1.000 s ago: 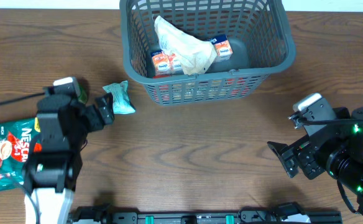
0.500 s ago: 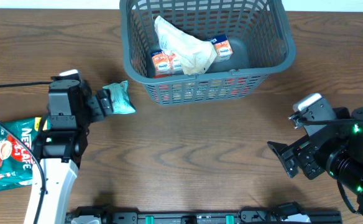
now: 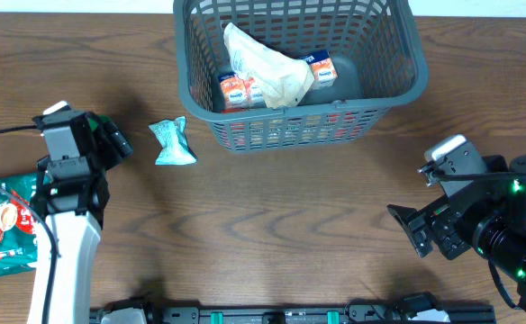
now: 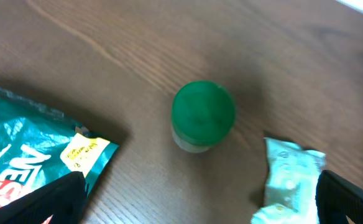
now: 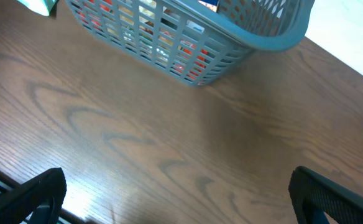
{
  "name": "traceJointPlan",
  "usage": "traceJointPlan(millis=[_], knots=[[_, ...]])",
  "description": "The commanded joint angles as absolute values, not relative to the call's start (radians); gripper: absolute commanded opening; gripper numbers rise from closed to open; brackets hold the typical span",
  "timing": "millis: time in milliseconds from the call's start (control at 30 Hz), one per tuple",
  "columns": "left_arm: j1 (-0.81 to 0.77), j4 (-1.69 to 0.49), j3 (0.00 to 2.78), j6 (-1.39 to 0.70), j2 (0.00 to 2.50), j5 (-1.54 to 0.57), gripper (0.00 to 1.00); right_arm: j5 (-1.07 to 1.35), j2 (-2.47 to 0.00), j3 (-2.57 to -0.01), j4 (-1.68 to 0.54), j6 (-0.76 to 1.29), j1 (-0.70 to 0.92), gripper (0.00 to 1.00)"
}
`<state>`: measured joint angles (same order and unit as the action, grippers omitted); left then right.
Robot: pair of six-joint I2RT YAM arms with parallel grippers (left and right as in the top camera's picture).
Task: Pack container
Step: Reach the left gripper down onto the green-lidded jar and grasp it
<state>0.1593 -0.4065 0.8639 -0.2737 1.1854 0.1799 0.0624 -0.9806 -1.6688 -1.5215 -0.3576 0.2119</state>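
We judge packing partly done: the basket [image 3: 290,133], far-centre on the tabletop [image 3: 272,225], holds a cream bag [image 3: 263,58] and cartons [image 3: 234,90]; the teal packet [image 3: 171,144], green-lidded jar [image 4: 202,115] and Nescafé bag [image 3: 2,223] lie outside; left gripper [image 3: 113,142] and right gripper [image 3: 407,232] gape empty.

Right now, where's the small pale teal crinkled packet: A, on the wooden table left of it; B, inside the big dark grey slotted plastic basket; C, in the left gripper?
A: the pale teal packet lies on the brown wooden table beside the dark grey basket, outside its left wall and apart from the open left gripper.
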Motion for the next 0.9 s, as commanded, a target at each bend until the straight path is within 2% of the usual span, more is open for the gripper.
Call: traceJointPlan(millis=[0,533,867], knots=[[0.165,-0.371,0.879,-0.287,1.272,0.237,0.99,0.056,-0.979,-1.668,-1.523,-0.345,0.215,0.99],[0.165,-0.132,0.879,-0.290,1.561,0.237,0.99,0.056,-0.979,-1.668,-1.523,-0.345,0.215,0.99],[0.168,-0.080,0.879,-0.290,1.668,0.237,0.99,0.056,-0.980,-1.668,-1.523,-0.345,0.215,0.99]])
